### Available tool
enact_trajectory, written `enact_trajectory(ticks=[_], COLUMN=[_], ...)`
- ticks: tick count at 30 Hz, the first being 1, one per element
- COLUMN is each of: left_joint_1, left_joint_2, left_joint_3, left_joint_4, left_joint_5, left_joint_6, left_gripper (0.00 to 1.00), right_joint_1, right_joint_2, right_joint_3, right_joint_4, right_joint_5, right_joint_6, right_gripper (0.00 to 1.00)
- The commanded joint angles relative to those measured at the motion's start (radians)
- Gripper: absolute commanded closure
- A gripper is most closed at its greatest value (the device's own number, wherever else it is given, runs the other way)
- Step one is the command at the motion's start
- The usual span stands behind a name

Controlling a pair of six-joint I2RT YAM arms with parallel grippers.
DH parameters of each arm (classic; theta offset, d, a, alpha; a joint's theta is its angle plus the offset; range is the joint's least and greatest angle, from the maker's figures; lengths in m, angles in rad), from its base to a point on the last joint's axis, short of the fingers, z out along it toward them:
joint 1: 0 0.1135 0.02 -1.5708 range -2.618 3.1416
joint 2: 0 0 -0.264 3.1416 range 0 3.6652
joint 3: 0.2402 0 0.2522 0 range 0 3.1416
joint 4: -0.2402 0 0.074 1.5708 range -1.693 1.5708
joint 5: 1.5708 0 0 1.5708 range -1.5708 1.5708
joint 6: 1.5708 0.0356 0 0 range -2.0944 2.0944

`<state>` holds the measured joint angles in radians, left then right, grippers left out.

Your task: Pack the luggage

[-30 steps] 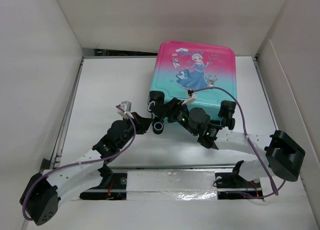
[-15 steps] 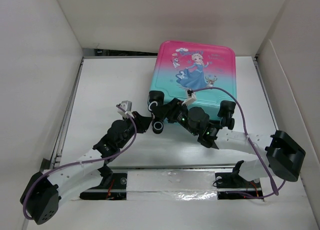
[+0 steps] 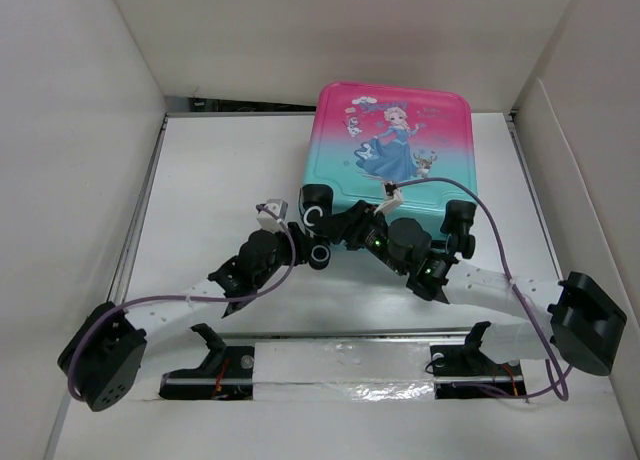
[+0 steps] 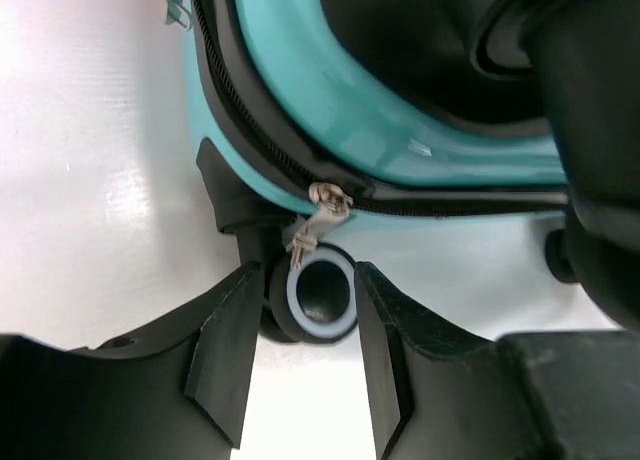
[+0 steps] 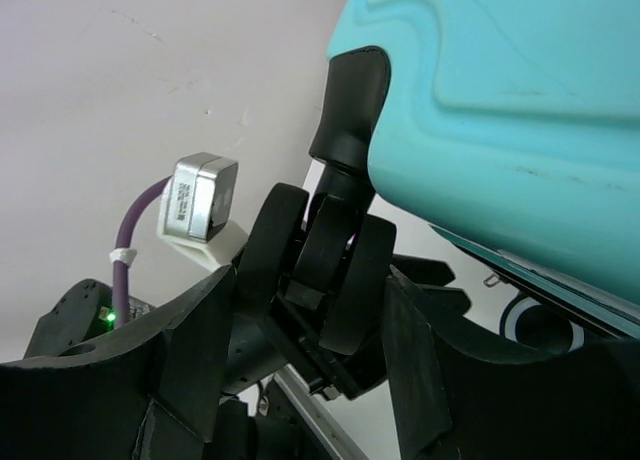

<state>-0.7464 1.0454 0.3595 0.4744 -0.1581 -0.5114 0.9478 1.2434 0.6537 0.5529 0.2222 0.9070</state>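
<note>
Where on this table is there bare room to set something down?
The widest bare table lies left of the suitcase, out to the left wall. A narrower strip runs along its right. The near edge is crowded: the left gripper is at the zipper pull and the right gripper straddles a wheel.

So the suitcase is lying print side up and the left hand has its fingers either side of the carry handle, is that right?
Not quite. The luggage does lie print side up, but the left hand has its fingers just short of the zipper pull, not the carry handle. The left wrist view shows it, with the zipper pull just above a black wheel.
</note>
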Motion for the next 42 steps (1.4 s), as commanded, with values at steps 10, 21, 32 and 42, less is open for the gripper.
enact_trajectory(ticks=[10,21,32,42], left_joint_1=[-0.021,-0.021,0.093,0.257], left_joint_2=[0.208,0.255,0.168,0.211], left_joint_3=[0.104,0.078,0.013,0.087], left_joint_4=[0.187,0.326,0.193,0.315], left_joint_5=[-0.130,-0.314,-0.440,-0.218], left_joint_6=[0.045,0.083,0.022,0.037], left_gripper=[0.64,1.00,1.00,1.00], right_joint_1=[-0.052,-0.052,-0.072,-0.081], right_joint_2=[0.005,0.005,-0.120,-0.412], right_joint_3=[-0.023,-0.043,-0.112,-0.230], right_joint_4=[0.042,0.088,0.044,-0.154], right_joint_5=[-0.047,-0.072,-0.052,-0.055], right_joint_6=[-0.105,-0.103,-0.121,-0.163], right_gripper=[1.00,1.00,1.00,1.00])
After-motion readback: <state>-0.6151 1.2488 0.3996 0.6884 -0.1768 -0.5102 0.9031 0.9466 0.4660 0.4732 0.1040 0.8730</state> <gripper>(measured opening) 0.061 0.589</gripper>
